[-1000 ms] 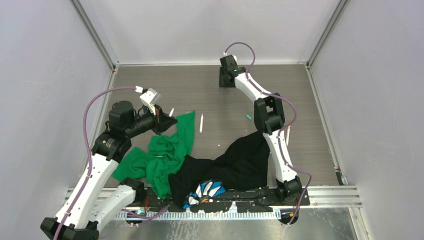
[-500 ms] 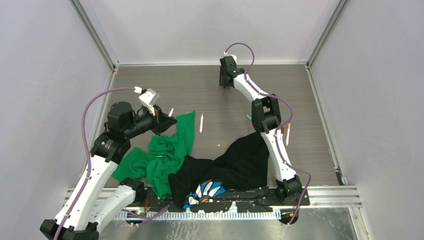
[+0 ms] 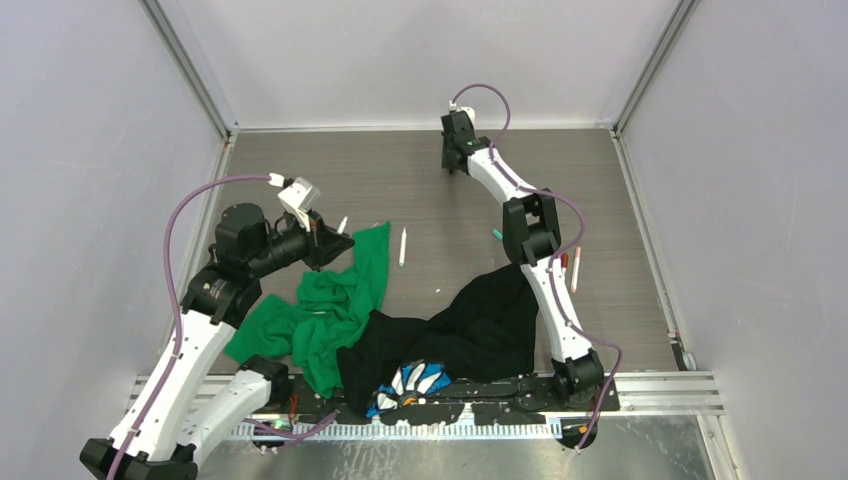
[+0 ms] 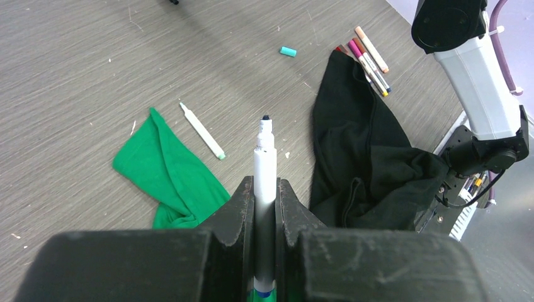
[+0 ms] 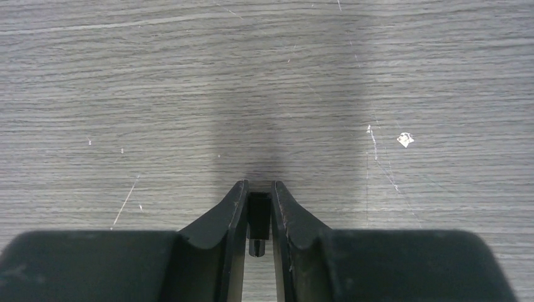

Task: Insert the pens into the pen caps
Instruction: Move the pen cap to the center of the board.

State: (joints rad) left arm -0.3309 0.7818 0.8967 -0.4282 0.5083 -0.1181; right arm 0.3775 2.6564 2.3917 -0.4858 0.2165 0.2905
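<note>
My left gripper is shut on a white pen, whose dark tip points forward above the table; the top view shows this gripper over the green cloth's edge. At the far back of the table my right gripper points down. In its wrist view the jaws press on both sides of a small black pen cap resting on the wood. Another white pen lies loose mid-table. A teal cap lies beside the right arm's elbow.
A green cloth and a black cloth lie crumpled near the arm bases. Several capped pens lie right of the right arm. Walls enclose the table on three sides.
The right gripper's jaws have narrowed onto the black cap, and the right arm's elbow has shifted slightly left. The left arm with its pen has not moved.
</note>
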